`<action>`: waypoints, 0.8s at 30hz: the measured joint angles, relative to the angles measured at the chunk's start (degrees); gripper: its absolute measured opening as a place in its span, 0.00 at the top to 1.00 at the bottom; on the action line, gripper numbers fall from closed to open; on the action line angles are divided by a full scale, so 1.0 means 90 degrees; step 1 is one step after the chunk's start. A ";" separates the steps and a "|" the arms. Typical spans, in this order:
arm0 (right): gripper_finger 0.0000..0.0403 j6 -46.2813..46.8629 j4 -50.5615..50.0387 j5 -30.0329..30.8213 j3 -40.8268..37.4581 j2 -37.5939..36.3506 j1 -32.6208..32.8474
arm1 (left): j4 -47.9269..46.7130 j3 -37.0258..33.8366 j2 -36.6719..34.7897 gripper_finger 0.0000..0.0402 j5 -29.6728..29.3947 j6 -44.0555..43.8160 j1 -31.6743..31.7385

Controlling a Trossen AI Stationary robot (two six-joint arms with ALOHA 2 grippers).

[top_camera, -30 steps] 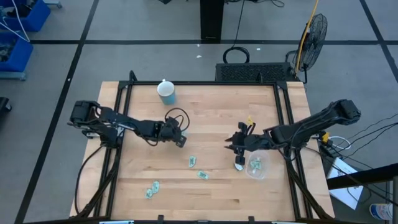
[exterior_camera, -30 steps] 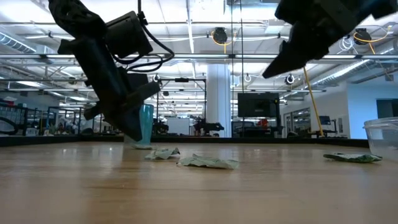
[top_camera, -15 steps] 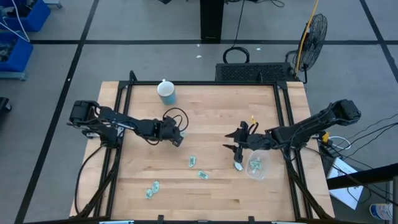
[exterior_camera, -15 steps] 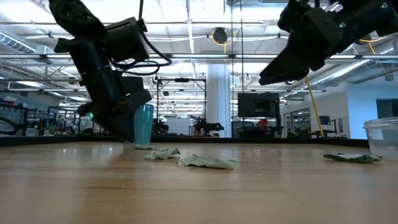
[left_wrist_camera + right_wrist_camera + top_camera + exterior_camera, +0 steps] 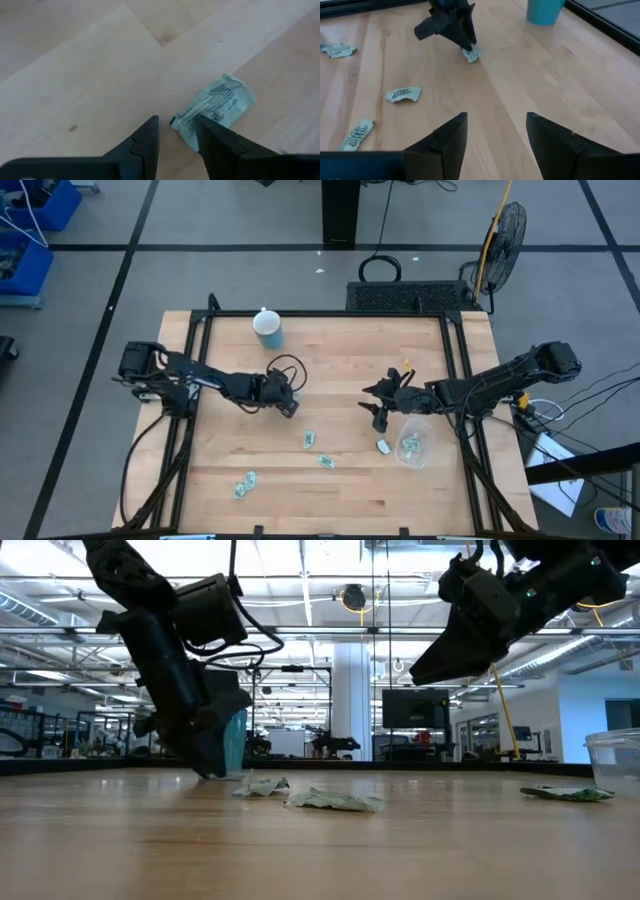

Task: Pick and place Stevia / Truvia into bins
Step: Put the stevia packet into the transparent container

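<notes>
On a pale wooden desk (image 5: 340,370), crumpled green-and-white paper sachets (image 5: 310,439) lie near the front edge beside a clear round plastic cup (image 5: 412,446), the left gripper (image 5: 177,132) narrowly spread over one sachet (image 5: 215,105), the right gripper (image 5: 496,131) partly open mid-desk.

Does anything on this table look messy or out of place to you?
Somewhat. Crumpled green sachets lie scattered over the table, one just outside the clear cup that already holds some. Another sachet lies creased at the left gripper. Nothing looks broken.
</notes>
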 joint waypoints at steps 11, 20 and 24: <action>0.52 -0.0146 -0.0016 -0.0007 0.0000 0.0000 0.0002 | 0.0222 -0.0023 0.0044 0.89 -0.0013 0.0260 0.0075; 0.52 0.0857 0.1267 -0.1055 -0.0127 0.0441 -0.0304 | 0.2616 -0.0041 -0.0401 0.97 0.0108 0.1626 -0.0231; 0.52 0.1619 0.2703 -0.1572 -0.0239 0.1153 -0.0639 | 0.3252 0.0269 -0.0339 0.98 -0.0070 0.2390 -0.0450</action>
